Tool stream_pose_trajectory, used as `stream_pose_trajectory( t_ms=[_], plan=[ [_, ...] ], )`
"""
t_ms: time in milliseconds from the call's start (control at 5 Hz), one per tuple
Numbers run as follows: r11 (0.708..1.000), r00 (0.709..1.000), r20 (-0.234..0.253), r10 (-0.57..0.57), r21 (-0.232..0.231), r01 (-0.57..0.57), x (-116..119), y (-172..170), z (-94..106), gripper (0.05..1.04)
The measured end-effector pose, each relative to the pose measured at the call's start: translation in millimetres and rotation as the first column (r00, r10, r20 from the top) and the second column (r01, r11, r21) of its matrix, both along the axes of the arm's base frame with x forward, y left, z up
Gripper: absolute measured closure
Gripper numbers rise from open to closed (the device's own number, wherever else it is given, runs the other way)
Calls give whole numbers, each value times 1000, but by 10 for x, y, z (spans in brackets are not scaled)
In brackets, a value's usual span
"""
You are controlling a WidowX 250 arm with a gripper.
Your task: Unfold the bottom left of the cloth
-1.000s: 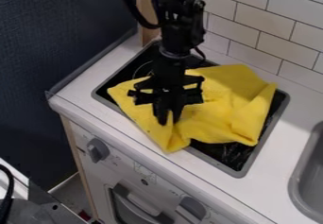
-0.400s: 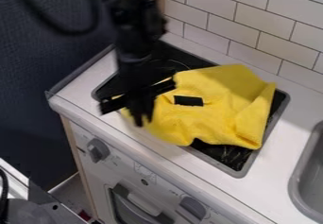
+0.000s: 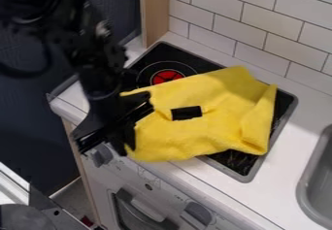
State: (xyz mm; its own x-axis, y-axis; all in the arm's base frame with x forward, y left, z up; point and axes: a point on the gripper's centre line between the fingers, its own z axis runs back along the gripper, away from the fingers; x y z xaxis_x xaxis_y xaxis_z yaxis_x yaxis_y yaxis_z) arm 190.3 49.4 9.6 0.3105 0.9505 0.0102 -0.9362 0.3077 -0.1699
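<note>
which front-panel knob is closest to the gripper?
The knob at the view's left, right beside the gripper. The other knob sits farther right and lower along the white front panel, well away from it.

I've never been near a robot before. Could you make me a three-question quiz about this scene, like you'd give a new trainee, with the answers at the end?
1. Fill in the blank with left or right: As you look at the picture, the black gripper is at the ____ side of the yellow cloth.

2. Multiple choice: What colour is the round spot on the black stovetop, just beyond the cloth's upper edge?
A) blue
B) red
C) white

3. True or false: The cloth covers the whole stovetop.

Key: 1. left; 2. B; 3. false
</note>
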Motion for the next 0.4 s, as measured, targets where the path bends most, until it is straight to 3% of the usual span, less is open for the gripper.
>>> stream_pose_trajectory(
  t_ms=[200, 400],
  plan=[
    [998, 997, 50, 55, 7, -56, -71, 11, -11, 1014],
    [998, 997, 52, 56, 28, -57, -106, 29, 35, 870]
  ],
)
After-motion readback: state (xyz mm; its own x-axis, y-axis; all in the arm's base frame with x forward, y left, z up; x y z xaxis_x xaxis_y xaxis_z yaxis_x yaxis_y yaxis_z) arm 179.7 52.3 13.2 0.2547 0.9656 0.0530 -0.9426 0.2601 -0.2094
